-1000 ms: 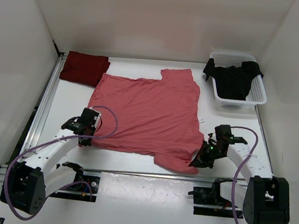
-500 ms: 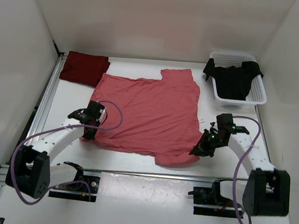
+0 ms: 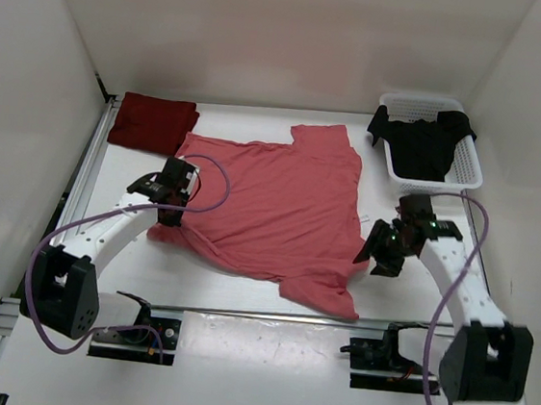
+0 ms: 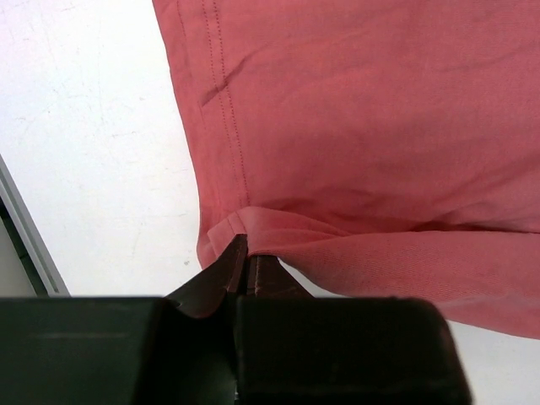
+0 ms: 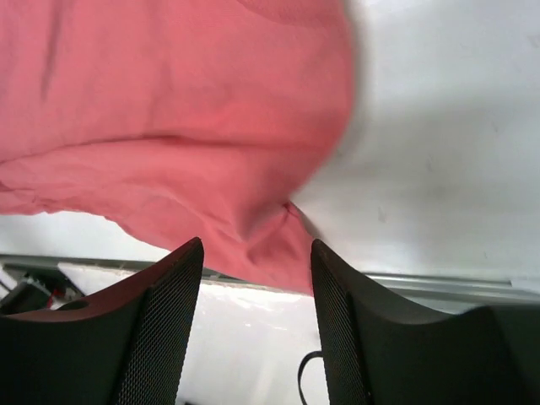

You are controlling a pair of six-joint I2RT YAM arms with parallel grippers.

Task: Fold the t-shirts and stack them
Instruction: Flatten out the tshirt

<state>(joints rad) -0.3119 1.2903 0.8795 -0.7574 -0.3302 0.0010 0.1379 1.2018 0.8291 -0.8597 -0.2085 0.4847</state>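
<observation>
The salmon pink t-shirt [image 3: 271,198] was spread out centrally, its near-left hem pinched tight in the left gripper [image 4: 245,257], as only the wrist view showed. The right gripper [image 5: 256,246] was held parted over the shirt's right edge, nothing gripped. The maroon t-shirt [image 3: 153,122] was folded far left; the black t-shirt [image 3: 422,146] was draped in the white basket [image 3: 427,189].

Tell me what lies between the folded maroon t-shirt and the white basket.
In the top external view, the far sleeve of the salmon pink t-shirt lies between the maroon t-shirt and the basket, with bare table on either side of it.
</observation>
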